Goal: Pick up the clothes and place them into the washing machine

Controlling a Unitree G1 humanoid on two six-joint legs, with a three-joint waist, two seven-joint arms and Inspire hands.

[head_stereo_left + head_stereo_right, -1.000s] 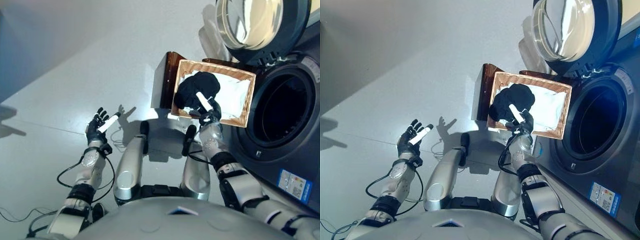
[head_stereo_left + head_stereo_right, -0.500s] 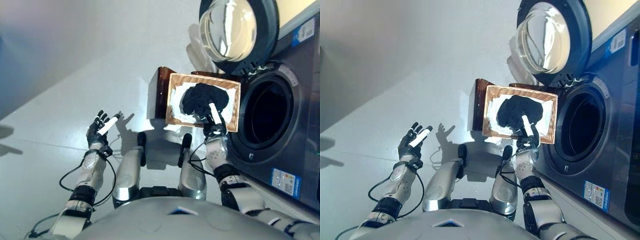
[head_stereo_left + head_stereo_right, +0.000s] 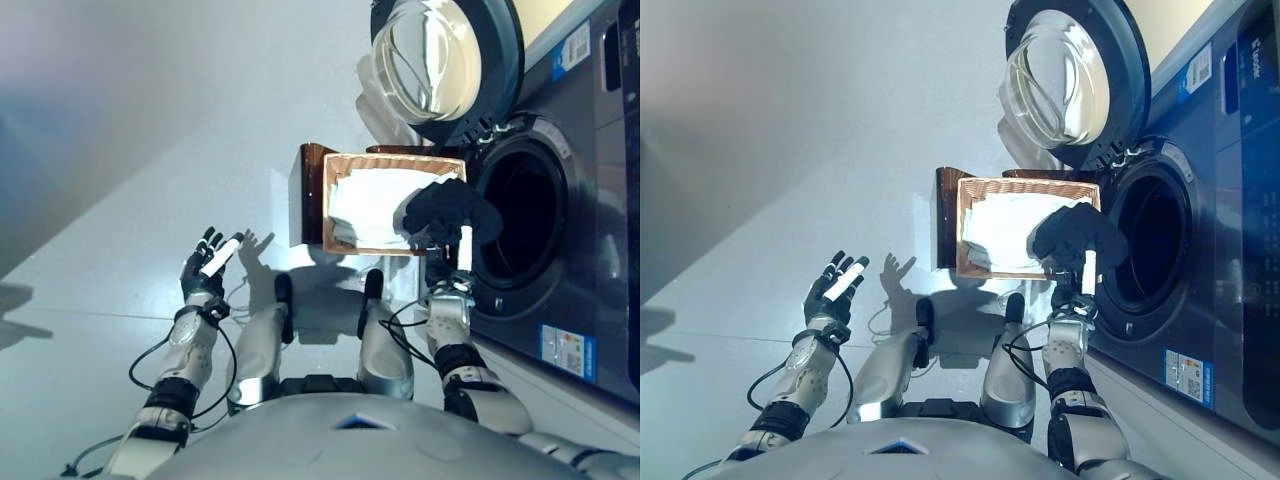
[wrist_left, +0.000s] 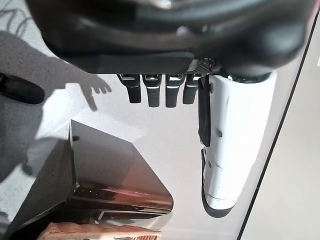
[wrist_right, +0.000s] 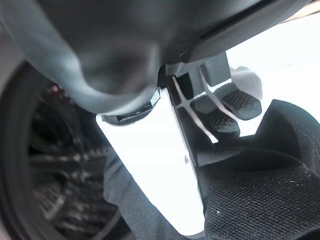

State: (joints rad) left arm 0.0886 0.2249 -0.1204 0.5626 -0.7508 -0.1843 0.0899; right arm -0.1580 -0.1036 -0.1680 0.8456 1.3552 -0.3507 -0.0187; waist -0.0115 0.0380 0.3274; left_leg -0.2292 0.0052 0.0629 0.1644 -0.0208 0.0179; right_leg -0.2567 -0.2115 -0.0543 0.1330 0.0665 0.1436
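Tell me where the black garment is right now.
In the head views the black garment is pinched in the right hand, lifted at the wicker basket's right edge, just in front of the washing machine's open drum.

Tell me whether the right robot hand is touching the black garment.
Touching. The right wrist view shows the right robot hand with fingers and thumb pinching the black garment; the eye views show it lifted between the basket and the washing machine.
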